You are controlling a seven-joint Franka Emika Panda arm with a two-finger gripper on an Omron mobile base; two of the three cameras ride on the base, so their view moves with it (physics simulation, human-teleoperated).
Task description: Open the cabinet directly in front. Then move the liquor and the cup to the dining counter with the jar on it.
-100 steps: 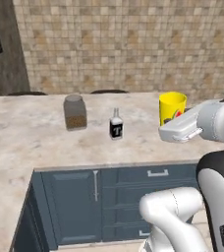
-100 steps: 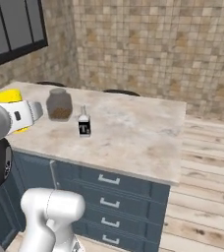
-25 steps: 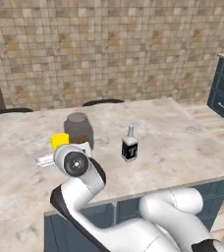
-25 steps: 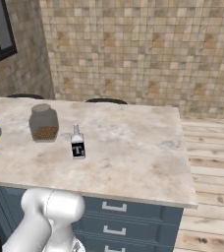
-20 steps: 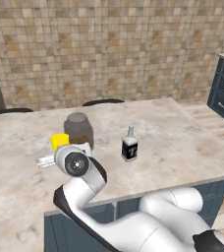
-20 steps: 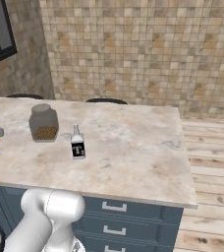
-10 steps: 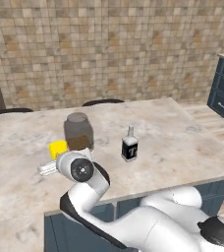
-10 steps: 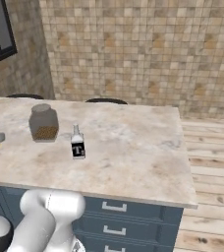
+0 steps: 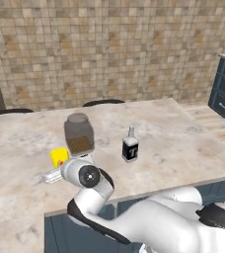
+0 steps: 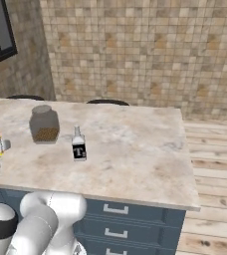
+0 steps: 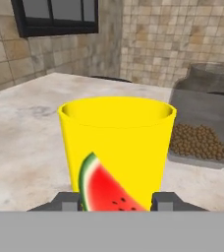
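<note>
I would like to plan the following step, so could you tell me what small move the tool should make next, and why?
Probably keep the tool closed and lower the cup. The cup is held upright between the fingertips above the dining counter, beside the jar, with the liquor already there.

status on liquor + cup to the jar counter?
Done: the liquor stands on the dining counter near the jar. In hand: the cup sits upright between the gripper fingers beside the jar. Left: lowering the cup onto the counter, letting go and backing off.
</note>
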